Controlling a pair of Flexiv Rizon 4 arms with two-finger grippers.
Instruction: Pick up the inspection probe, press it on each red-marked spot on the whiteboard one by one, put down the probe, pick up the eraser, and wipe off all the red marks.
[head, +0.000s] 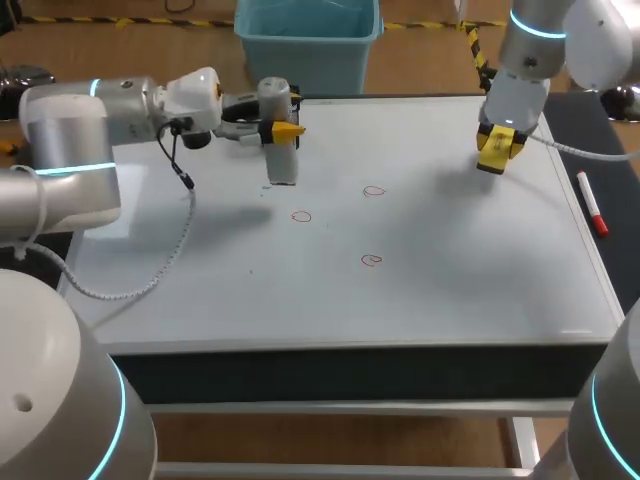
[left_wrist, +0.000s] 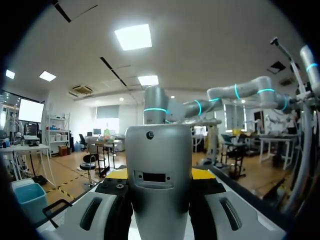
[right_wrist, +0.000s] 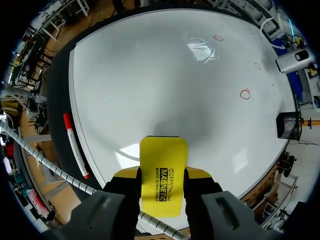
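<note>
The left hand (head: 285, 131) gripped the grey inspection probe (head: 279, 135) between its yellow tips, holding it upright over the far left part of the whiteboard (head: 450, 290) on the bench. The probe's lower end hung clear of the whiteboard. From the left wrist, the probe (left_wrist: 159, 180) filled the gap between the tips. The right hand (head: 497, 150) was clamped on the yellow eraser (head: 496, 146) over the whiteboard's far right part. The eraser (right_wrist: 163, 172) bore a block of black print on its face. Three red marks (head: 301, 216) – small circles – stood unwiped near the whiteboard's middle. A red-capped marker (head: 592, 203) lay just off the whiteboard's right edge.
</note>
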